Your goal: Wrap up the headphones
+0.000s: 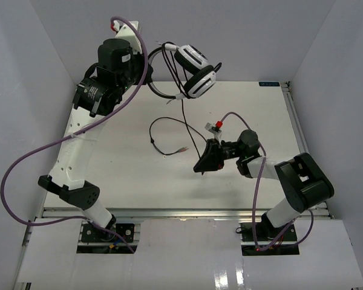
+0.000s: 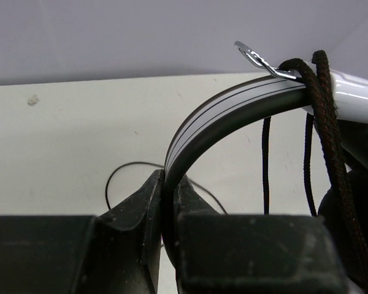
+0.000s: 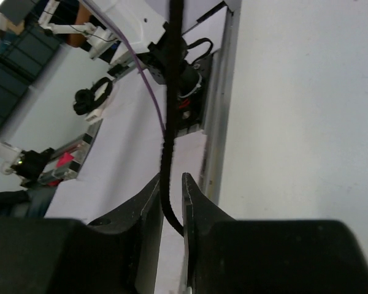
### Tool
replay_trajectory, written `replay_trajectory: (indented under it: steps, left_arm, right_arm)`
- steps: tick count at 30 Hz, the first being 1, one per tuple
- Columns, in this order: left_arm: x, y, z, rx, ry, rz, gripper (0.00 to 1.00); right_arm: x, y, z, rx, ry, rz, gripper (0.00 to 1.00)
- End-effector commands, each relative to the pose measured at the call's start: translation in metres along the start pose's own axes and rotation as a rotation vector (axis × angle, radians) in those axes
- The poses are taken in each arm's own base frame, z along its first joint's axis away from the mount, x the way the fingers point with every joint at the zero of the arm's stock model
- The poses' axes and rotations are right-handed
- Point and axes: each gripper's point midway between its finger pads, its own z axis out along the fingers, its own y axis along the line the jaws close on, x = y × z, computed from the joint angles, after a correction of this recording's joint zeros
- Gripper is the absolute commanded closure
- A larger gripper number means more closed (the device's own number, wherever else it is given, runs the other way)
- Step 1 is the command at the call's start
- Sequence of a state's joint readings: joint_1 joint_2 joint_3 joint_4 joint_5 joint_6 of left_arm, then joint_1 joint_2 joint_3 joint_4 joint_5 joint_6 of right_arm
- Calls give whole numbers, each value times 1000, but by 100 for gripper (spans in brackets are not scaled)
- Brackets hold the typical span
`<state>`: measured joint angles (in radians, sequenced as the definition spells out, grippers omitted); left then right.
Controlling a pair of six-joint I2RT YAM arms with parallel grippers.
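Matte black left gripper [image 2: 170, 184] jaws, low in its wrist view, pinch the smooth, curved white headband [image 2: 233, 107] with its grey stripes. At upper centre of the top view the headphones [image 1: 193, 69] are held above the white table [image 1: 121, 163]. Their braided black cable [image 2: 331, 141] loops over the band and runs between the slightly parted right gripper [image 3: 172, 184] jaws. Whether those jaws pinch it, I cannot tell.

Slack cable [image 1: 183, 110] across table [image 1: 109, 163] centre
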<state>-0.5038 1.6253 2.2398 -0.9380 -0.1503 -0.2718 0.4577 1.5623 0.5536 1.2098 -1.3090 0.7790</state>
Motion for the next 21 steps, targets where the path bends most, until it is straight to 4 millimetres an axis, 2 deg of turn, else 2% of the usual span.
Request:
replay_trajectory:
  steps: [1, 2, 3, 4, 5, 6, 7, 8, 9, 10, 11, 13, 14, 16, 18, 20, 21]
  left_arm:
    - [-42, 31, 10, -170, -201, -104, 100]
    - [-38, 35, 16, -189, -190, -86, 100]
    - [-32, 47, 26, -240, -173, -60, 100]
    - [-26, 60, 33, -281, -155, -42, 100]
    - [-21, 70, 38, -309, -139, -24, 100]
    - [-13, 78, 41, -334, -121, 5, 100]
    - [2, 90, 47, -375, -86, 29, 100]
    - [10, 96, 49, -397, -69, 49, 100]
    - [27, 108, 53, -426, -22, 90, 100]
    - [43, 119, 56, -454, 23, 131, 100]
    - [50, 128, 55, -477, 44, 167, 100]
    - [83, 143, 60, -512, 137, 236, 100]
    - [90, 148, 60, -515, 163, 277, 100]
    - [109, 153, 62, -507, 223, 333, 100]
    - [140, 148, 69, -429, 308, 359, 100]
    - [172, 141, 74, -357, 408, 378, 100]
    - [190, 127, 78, -280, 462, 383, 100]
  right_arm:
    - [-34, 56, 15, -138, -62, -394, 80]
    - [-39, 57, 16, -138, -66, -411, 84]
    - [-47, 58, 17, -133, -71, -434, 89]
    - [-52, 53, 17, -102, -66, -387, 92]
    - [-60, 43, 16, -54, -63, -384, 92]
    - [-73, 30, 16, 13, -66, -457, 92]
    - [-61, 9, 10, 153, -28, -301, 92]
    - [-58, -8, 5, 259, 40, -362, 92]
    - [-66, -21, 0, 377, 105, -476, 92]
    - [-71, -28, -9, 479, 198, -589, 92]
    - [-85, -29, -15, 526, 219, -665, 92]
    - [-99, -45, -49, 767, 338, -733, 92]
    - [-113, -44, -56, 826, 356, -790, 92]
    - [-141, -47, -86, 1000, 433, -961, 92]
    - [-160, -44, -96, 1060, 475, -1067, 92]
    - [-189, -40, -99, 1129, 505, -1222, 92]
    - [-200, -41, -99, 1164, 525, -1286, 92]
